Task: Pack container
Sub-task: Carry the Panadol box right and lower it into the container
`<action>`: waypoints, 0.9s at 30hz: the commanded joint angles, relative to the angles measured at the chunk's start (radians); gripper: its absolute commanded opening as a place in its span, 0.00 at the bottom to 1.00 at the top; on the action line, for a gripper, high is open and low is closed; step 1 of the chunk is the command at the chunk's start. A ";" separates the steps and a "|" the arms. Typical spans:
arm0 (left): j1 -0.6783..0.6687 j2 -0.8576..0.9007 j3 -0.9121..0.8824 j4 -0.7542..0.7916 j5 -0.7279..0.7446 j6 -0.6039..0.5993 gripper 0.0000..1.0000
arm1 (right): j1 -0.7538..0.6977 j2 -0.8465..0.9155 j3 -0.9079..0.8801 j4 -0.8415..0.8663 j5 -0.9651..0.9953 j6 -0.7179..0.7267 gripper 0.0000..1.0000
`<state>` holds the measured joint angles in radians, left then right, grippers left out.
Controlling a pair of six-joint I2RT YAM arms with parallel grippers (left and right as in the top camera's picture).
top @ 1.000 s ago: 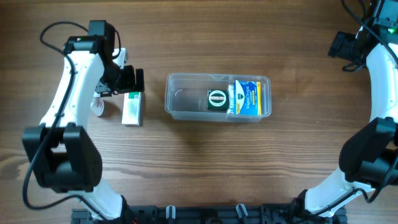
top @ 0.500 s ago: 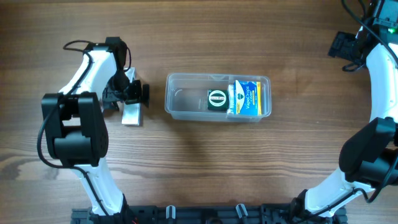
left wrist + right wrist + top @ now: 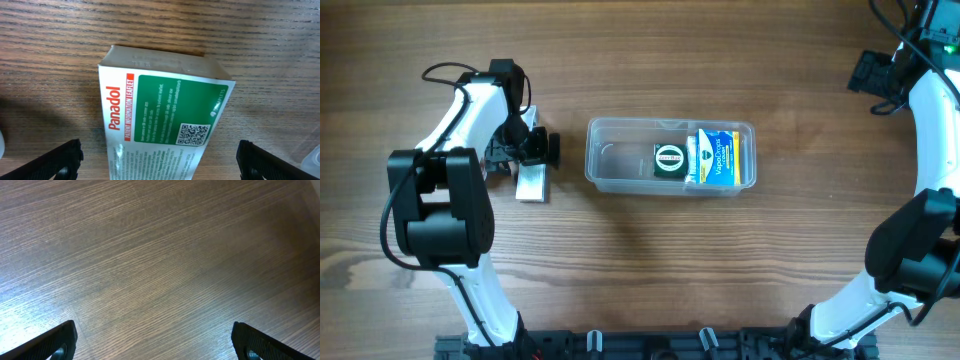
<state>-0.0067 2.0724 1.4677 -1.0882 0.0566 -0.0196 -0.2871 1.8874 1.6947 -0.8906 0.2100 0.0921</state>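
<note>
The clear plastic container (image 3: 620, 170) lies mid-table. It holds a blue and white box (image 3: 716, 158) at its right end and a small dark box with a round white logo (image 3: 669, 158) beside it. A white and green Panadol box (image 3: 532, 180) lies on the table left of the container; it fills the left wrist view (image 3: 165, 115). My left gripper (image 3: 525, 150) is open just above this box, its fingers either side of it (image 3: 159, 162) and not touching. My right gripper (image 3: 876, 74) is open and empty at the far right edge, over bare wood (image 3: 155, 342).
A small white object (image 3: 496, 166) lies just left of the Panadol box, partly under the left arm. A clear edge shows at the lower right of the left wrist view (image 3: 311, 161). The table is brown wood.
Between 1.0 s and 0.5 s ago the left arm swung in and dropped over the Panadol box, covering its upper part. Since then nothing has moved.
</note>
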 commanded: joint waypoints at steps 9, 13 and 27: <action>-0.002 0.051 -0.011 -0.007 -0.010 0.013 0.97 | -0.002 0.010 -0.003 0.009 -0.002 0.015 1.00; -0.002 0.051 -0.011 -0.007 -0.010 0.012 0.68 | -0.002 0.009 -0.003 0.009 -0.002 0.014 1.00; -0.003 0.050 0.019 -0.046 0.013 0.004 0.43 | -0.002 0.009 -0.003 0.016 -0.002 0.014 1.00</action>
<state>-0.0067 2.1098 1.4670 -1.1187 0.0509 -0.0124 -0.2871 1.8870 1.6947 -0.8799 0.2100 0.0921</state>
